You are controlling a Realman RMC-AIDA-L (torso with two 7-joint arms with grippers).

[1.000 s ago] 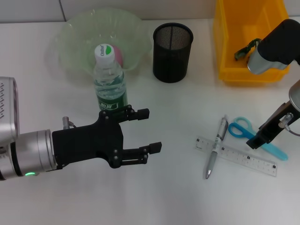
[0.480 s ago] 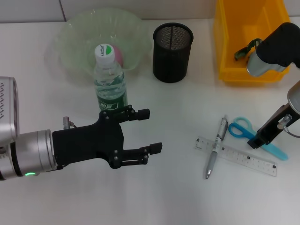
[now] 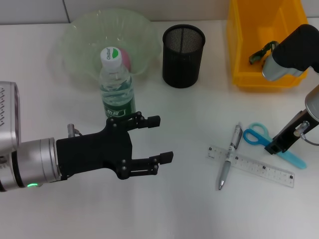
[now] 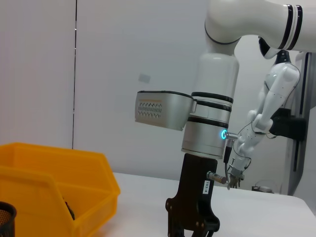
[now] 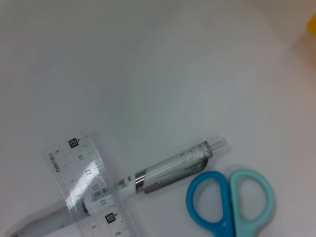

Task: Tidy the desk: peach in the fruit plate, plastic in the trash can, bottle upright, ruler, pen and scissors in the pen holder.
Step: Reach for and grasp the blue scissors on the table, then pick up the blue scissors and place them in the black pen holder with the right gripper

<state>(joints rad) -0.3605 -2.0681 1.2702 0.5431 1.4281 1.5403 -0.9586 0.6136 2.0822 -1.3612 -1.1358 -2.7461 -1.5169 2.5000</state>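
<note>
The bottle [image 3: 117, 85] stands upright in front of the green fruit plate [image 3: 79, 37], and the pink peach [image 3: 127, 60] shows in the plate behind the bottle's cap. My left gripper [image 3: 160, 139] hovers open just right of the bottle, holding nothing. The black mesh pen holder [image 3: 183, 49] is at the back centre. A dark piece of plastic [image 3: 262, 52] lies in the yellow trash can [image 3: 239, 50]. The pen [image 3: 229, 158] lies across the clear ruler [image 3: 259, 167] beside the blue scissors [image 3: 257, 136]. My right gripper [image 3: 275, 147] hangs over the scissors' blades. The right wrist view shows the pen [image 5: 174, 168], ruler [image 5: 89, 190] and scissors [image 5: 229, 200].
The left wrist view shows the trash can [image 4: 49, 190], the pen holder's rim [image 4: 5, 217] and my right arm's gripper [image 4: 192, 226] farther off. The desk's back edge runs behind the plate and bin.
My right gripper has drifted slightly down over the scissors. The left arm and the objects have not moved.
</note>
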